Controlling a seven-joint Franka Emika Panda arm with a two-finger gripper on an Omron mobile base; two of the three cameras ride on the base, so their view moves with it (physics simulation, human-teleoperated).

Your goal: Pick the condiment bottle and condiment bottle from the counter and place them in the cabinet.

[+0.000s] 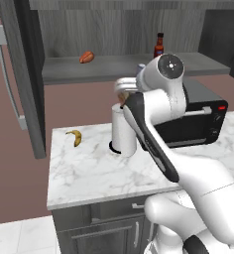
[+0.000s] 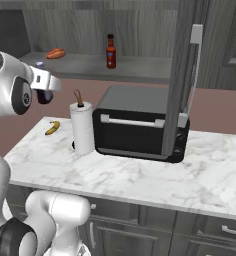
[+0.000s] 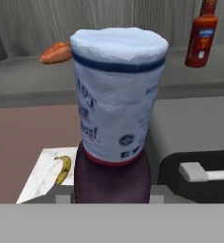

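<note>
End effector (image 2: 44,95) clenched on the squat dark-purple condiment bottle (image 3: 113,118), held in the air above the left end of the tabletop (image 1: 89,173); hand view shows its pale-blue cap uppermost and its dark body at the bottom, between the finger tips. Slim red condiment bottle (image 2: 110,51) with black cap stands upright on the cabinet shelf (image 2: 90,67) behind the tabletop, with an orange-red sausage-shaped item (image 1: 87,57) lying further left on the same shelf. Cabinet door (image 1: 22,74) with a long silver bar handle stands open at the left; a second open door (image 2: 182,75) crosses the right base view in front of the toaster oven. White paper-towel roll (image 2: 83,128) stands upright toward the tabletop's rear left, just beside the black toaster oven (image 2: 140,127). Banana (image 1: 75,137) lies near the rear left corner of the tabletop
</note>
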